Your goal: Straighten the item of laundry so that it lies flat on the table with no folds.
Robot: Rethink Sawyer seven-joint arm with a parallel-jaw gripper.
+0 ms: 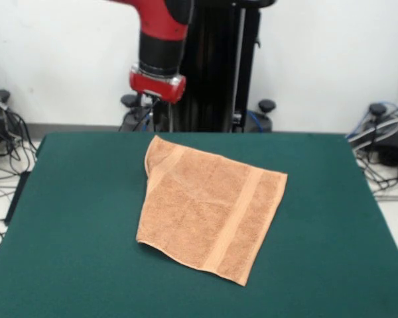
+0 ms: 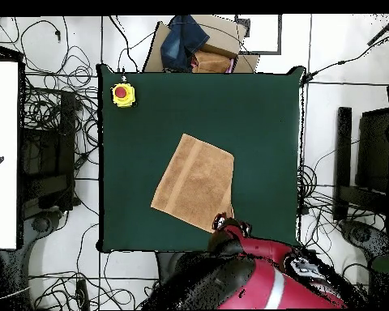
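Hanging from the red and black arm, the gripper sits above the far rim of the dark green felt-topped table, just beyond one corner of the small peach-orange terry towel; whether its fingers are parted or closed cannot be told from either view. The towel lies near the middle of the table, reaching out from under the gripper toward the table's centre, its long axis skewed to the table's edges. The corner nearest the gripper appears doubled over onto the cloth, so the coming move likely turns on that fold directly below the tool. A paler woven band crosses the towel well away from the gripper. No containers stand on the table; a yellow box with a red button rests at the corner farthest from the gripper.
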